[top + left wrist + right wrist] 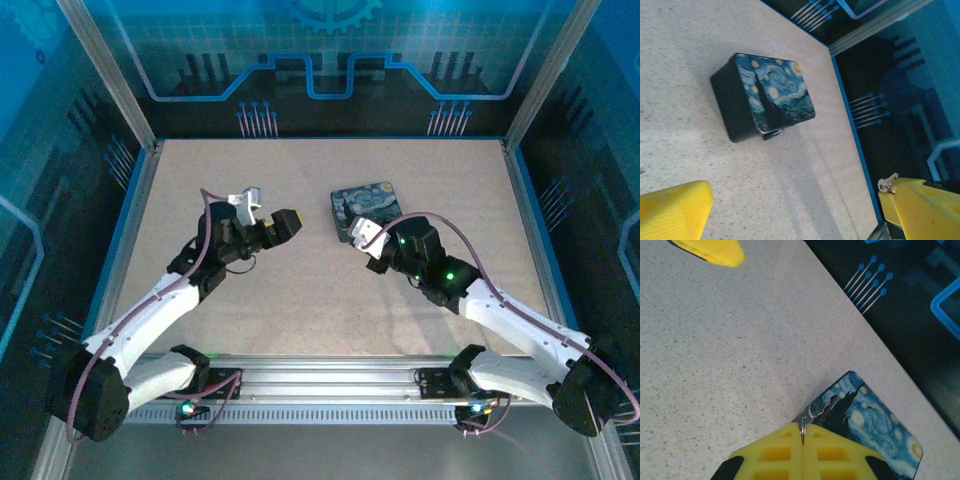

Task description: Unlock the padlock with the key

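In the left wrist view the tiny silvery key [887, 183] sits at the tip of the right-hand yellow finger [920, 210]. My left gripper [797, 200] is open, its fingers wide apart and nothing between them. From above, the left gripper [288, 223] hovers left of the tin. My right gripper [803, 434] is shut on the key [806, 416]: a thin metal loop is pinched between the fingertips and a silvery sliver pokes out. Most of its body is hidden. In the top view the right gripper [364, 238] is at the tin's near edge.
A blue tin with a swirly night-sky print [365, 207] [775, 92] [875, 425] lies on the speckled table, a dark latch [771, 134] on its front side. Blue rails [135, 215] border the table. One left finger [715, 251] shows in the right wrist view.
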Robot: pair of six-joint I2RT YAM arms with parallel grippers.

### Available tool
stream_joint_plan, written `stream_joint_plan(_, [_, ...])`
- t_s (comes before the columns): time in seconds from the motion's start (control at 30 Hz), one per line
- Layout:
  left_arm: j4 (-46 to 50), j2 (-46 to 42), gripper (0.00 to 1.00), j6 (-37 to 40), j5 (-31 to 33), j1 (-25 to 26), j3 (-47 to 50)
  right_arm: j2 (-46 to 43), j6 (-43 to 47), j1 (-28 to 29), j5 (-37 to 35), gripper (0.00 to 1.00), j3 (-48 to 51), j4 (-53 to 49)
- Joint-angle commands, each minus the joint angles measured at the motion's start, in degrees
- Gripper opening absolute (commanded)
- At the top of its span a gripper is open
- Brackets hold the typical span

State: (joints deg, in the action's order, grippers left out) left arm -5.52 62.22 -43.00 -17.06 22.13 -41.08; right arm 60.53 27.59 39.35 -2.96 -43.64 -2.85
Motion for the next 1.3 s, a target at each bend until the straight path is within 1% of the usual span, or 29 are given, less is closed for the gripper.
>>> stream_joint_plan(0.0, [-3.2,1.3,0.91,-1.6,-3.6,1.7,-3.2,0.9,8.4,1.8,0.5,0.00,-3.1,2.4])
stream_joint_plan(0.13, [-3.9,3.0,0.85,-1.8,-4.3,4.0,-5.3,2.8,11.1,2.6,-0.5,0.00,-4.8,1.7])
stream_joint_plan(0.2, [-4.4,4.3,0.80,-1.8,-4.4,5.3,-6.3,3.4,12.2,3.1,-0.9,0.00,-5.0,1.7])
stream_joint_plan(0.3, [-4.9,6.3,0.74,-2.1,-5.0,6.5,-7.7,4.4,14.1,4.4,-3.1,0.00,-5.5,1.7])
stream_joint_plan(0.5, [-6.9,9.9,0.66,-3.0,-6.0,8.5,-9.5,5.7,16.9,6.4,-6.2,0.00,-6.1,1.1])
stream_joint_plan(0.7, [-7.3,11.8,0.60,-2.9,-6.1,9.6,-10.3,6.3,17.8,7.5,-6.8,0.00,-6.4,0.6])
stream_joint_plan(0.77, [-7.4,12.6,0.60,-2.8,-6.1,10.0,-10.5,6.3,17.8,7.7,-6.7,0.00,-6.4,0.6])
stream_joint_plan(0.93, [-7.6,14.2,0.49,-2.7,-6.6,10.8,-11.5,6.6,17.8,8.1,-6.6,0.00,-6.4,0.2])
stream_joint_plan(1.07, [-8.2,14.9,0.36,-2.9,-6.6,11.0,-11.5,6.8,17.7,8.3,-6.9,0.00,-8.0,0.0])
stream_joint_plan(1.23, [-8.2,14.9,0.22,-3.0,-6.5,11.0,-11.4,6.7,17.0,8.4,-7.1,0.00,-8.0,0.2])
stream_joint_plan(1.27, [-8.2,15.0,0.21,-3.0,-6.5,11.1,-11.4,6.7,16.9,8.4,-7.2,0.00,-8.0,0.2])
